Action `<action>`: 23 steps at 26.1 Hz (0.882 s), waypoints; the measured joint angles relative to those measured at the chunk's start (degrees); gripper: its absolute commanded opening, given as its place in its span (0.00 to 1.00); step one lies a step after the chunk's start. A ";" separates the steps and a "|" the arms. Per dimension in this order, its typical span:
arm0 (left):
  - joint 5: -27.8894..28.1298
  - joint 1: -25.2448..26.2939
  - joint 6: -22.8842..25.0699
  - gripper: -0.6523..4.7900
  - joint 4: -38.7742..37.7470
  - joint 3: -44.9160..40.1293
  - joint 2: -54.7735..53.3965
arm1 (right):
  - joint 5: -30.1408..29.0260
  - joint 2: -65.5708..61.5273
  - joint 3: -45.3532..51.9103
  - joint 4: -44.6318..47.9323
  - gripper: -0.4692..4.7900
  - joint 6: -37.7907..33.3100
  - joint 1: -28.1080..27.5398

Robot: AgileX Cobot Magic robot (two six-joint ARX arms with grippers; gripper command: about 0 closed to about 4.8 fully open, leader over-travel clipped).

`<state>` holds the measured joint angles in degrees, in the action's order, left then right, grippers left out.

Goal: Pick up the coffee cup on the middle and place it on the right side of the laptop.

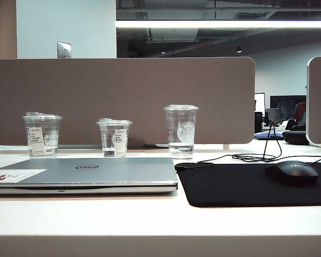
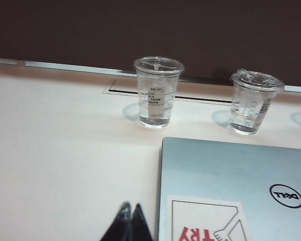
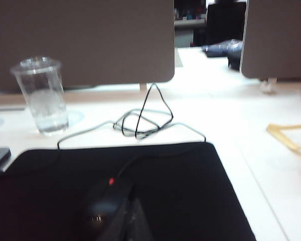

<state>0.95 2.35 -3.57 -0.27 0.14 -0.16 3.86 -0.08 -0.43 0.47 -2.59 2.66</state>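
Note:
The coffee cup (image 1: 114, 138) stands in the middle of a row of three clear cups behind the laptop (image 1: 96, 171). It is short and lidded, with a white sticker. The left wrist view shows the coffee cup (image 2: 253, 103) just past the far edge of the laptop (image 2: 231, 170). My left gripper (image 2: 132, 205) is shut and empty over the bare desk beside the laptop's stickered corner, well short of the cups. My right gripper (image 3: 133, 202) has its dark tips together over the mouse pad (image 3: 190, 191). Neither gripper shows in the exterior view.
A similar short cup (image 1: 41, 134) (image 2: 157, 93) stands at the left and a taller cup (image 1: 181, 131) (image 3: 42, 98) at the right. Right of the laptop lie a black mouse pad (image 1: 230, 187), a mouse (image 1: 291, 172) and its looped cable (image 1: 257, 157). A brown partition (image 1: 123, 96) backs the desk.

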 measured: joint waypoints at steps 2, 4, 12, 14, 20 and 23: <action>-1.14 0.00 -0.33 0.11 -0.52 0.00 0.02 | -1.01 0.00 0.00 -1.05 0.08 -0.13 0.00; -1.90 0.00 -0.37 0.11 -1.05 0.00 0.00 | -2.01 0.00 0.00 -2.16 0.08 -0.20 0.00; -1.92 0.00 -0.39 0.11 -1.11 0.00 0.00 | -2.40 0.00 0.00 -2.54 0.08 -0.20 0.00; -1.95 0.00 -1.01 0.11 -2.34 0.85 -0.04 | -2.40 0.00 -0.02 -2.54 0.08 -0.22 0.00; -0.39 0.00 -1.07 0.11 -2.45 15.67 -6.78 | -2.40 -2.16 -9.51 0.61 0.08 -5.99 -0.02; -3.19 0.00 -1.18 0.11 -4.61 24.74 -15.74 | -2.43 -8.35 -16.96 -0.13 0.08 -6.01 -0.02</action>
<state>-2.24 2.35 -4.75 -4.89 24.88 -15.90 1.43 -8.43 -17.39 0.34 -8.60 2.63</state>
